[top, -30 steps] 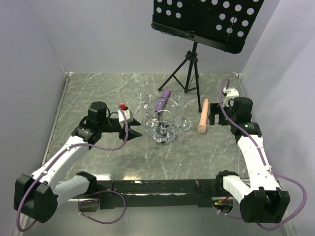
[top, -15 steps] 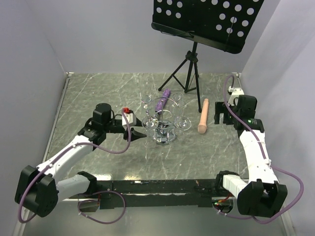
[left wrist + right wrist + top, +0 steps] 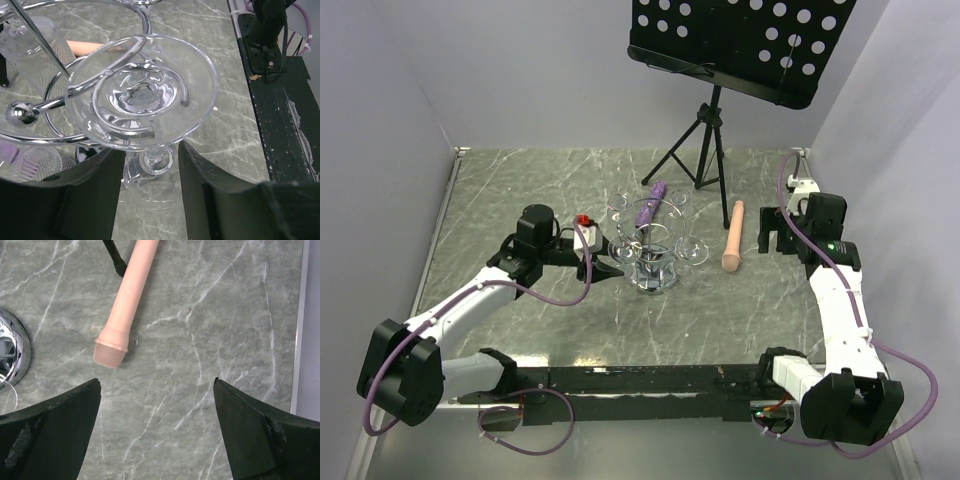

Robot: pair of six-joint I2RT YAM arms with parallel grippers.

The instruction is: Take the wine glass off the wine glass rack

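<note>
The chrome wine glass rack [image 3: 652, 278] stands mid-table with clear wine glasses hanging upside down from its wire loops [image 3: 47, 102]. My left gripper [image 3: 605, 268] is half open and closing at the rack's left side. In the left wrist view its jaws [image 3: 150, 157] straddle the stem of one hanging wine glass [image 3: 145, 95], [image 3: 622, 248], whose round foot rests on a loop above the fingers. I cannot tell whether the fingers touch the glass. My right gripper [image 3: 772, 232] is open and empty over bare table [image 3: 156, 390], to the right of the rack.
A pink microphone [image 3: 732, 238] [image 3: 127, 300] lies between the rack and my right gripper. A purple ribbed object [image 3: 648, 205] lies behind the rack. A black tripod music stand [image 3: 705, 140] stands at the back. The rack's disc base shows in the right wrist view [image 3: 12, 352].
My left gripper has moved right, up to the rack, and its jaws now sit around a hanging glass. The right arm shifted slightly right and then stayed put.
</note>
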